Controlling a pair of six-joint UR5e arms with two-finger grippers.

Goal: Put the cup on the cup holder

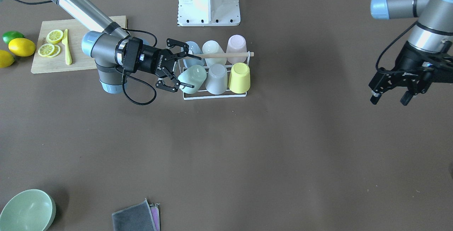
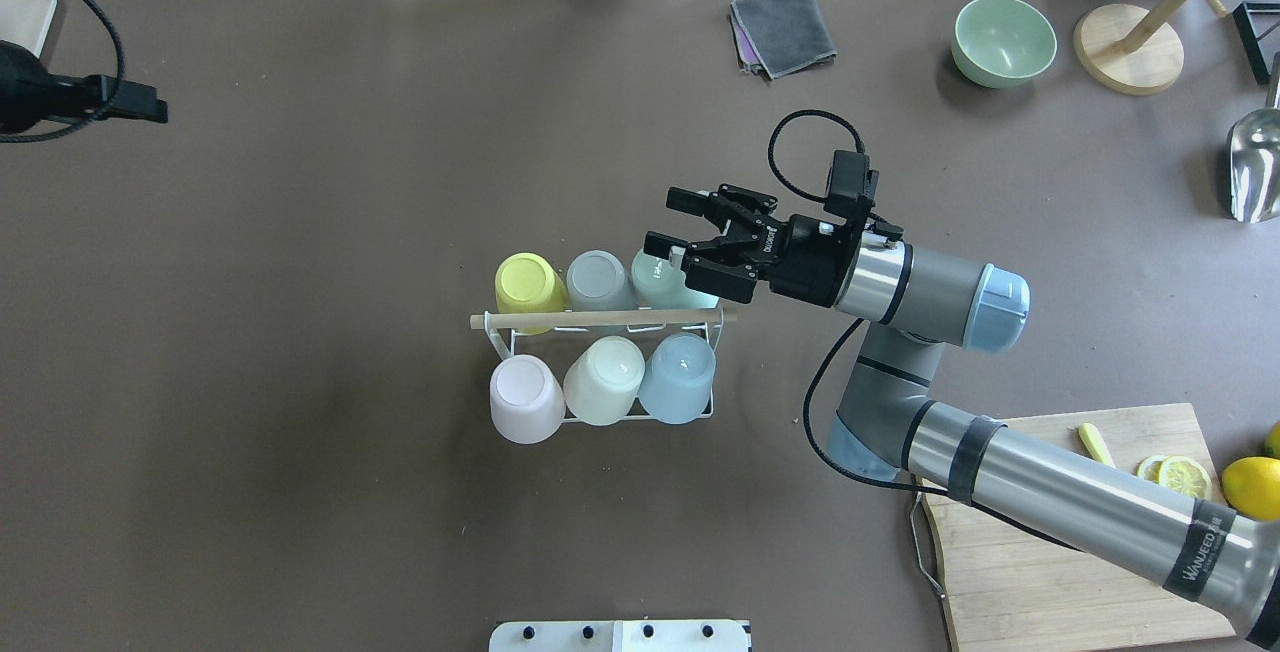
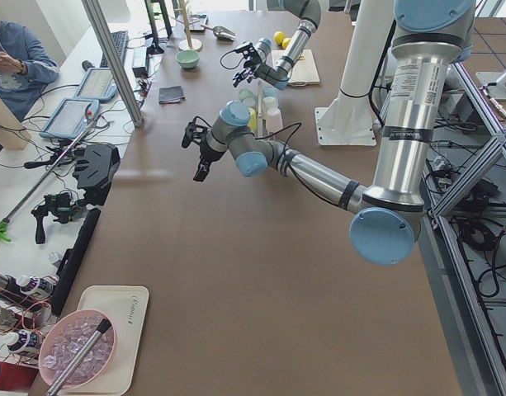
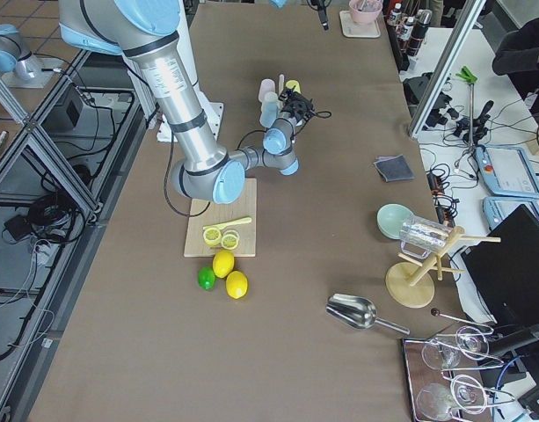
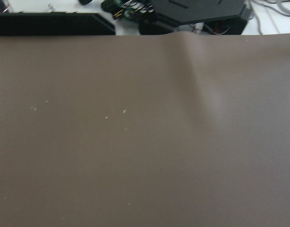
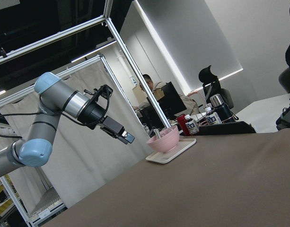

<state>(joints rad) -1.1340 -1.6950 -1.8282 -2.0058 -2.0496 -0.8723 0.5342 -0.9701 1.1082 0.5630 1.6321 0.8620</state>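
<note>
A pale green bowl and a folded grey cloth lay at the table's near edge, well away from both grippers. The right gripper, turned on its side, was released. Its fingers were spread to either side of the mint-green cup, and whether they touched it could not be told. That cup sat upside down in the end place of the cup holder, the place closest to the gripper. The holder carried six upturned cups in two rows. Beyond the mint-green one stood a grey cup and a yellow cup. Across the wooden dowel handle stood a blue cup, a cream cup and a pink cup. Behind the right gripper's wrist, a wooden cutting board bore lemon slices and a yellow knife, with lemons and a lime beside it. The left gripper hung unclenched over bare table, well apart from the holder.
</note>
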